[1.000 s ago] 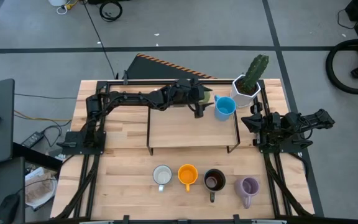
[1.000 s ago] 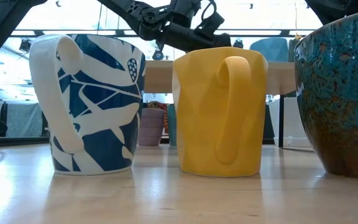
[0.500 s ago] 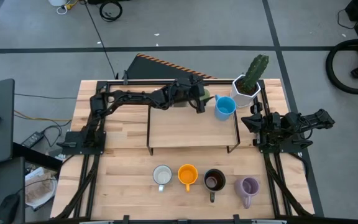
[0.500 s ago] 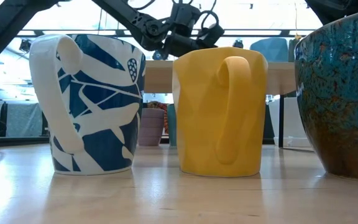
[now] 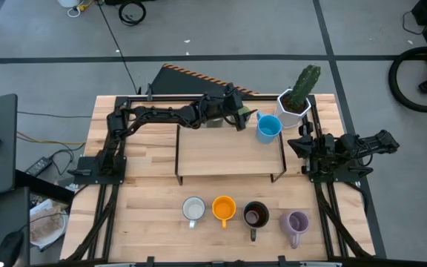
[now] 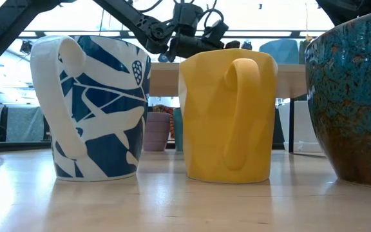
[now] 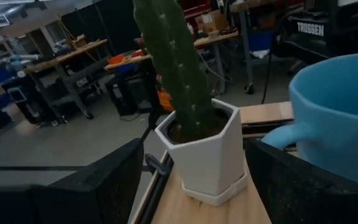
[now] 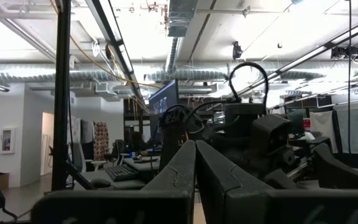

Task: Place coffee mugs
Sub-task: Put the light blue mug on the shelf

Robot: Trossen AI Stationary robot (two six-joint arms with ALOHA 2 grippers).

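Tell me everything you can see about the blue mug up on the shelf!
The blue mug is light blue, smooth and glossy like ceramic, with a curved handle. It stands upright and looks empty, on the wooden shelf at its back right corner, beside the white cactus pot. The left end effector is open close beside it, not touching.

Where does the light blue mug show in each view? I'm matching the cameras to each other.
High view: the light blue mug sits at the raised shelf's rear right corner, beside the cactus pot.
Low view: in the background, on the shelf, behind the yellow mug.
Left wrist view: large, at the right edge.
Right wrist view: not in it.
Shared landmark: the cactus pot.
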